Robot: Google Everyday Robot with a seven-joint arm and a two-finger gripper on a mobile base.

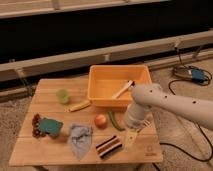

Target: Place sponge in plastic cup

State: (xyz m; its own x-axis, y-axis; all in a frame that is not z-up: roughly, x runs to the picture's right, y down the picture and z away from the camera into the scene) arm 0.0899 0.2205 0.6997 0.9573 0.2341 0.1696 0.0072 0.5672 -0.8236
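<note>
At the near edge of the bench (40, 150), about 5 o'clock, the gripper (131, 137) is pointed down, jaws spread wide and empty. The arm (170, 102) is extended from 3 o'clock. The sponge (50, 126) lies at 8 o'clock and looks wider than the cup (63, 95), farther back at 10 o'clock. It is best pinched at 1 edge and lowered on end.

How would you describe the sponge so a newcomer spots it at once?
On the wooden table that bears the orange bin, look to the front left, far from the gripper, whose open jaws hang over the front right. The sponge lies there between red grapes and a grey-blue cloth. It alone is a flat teal-green square.
</note>
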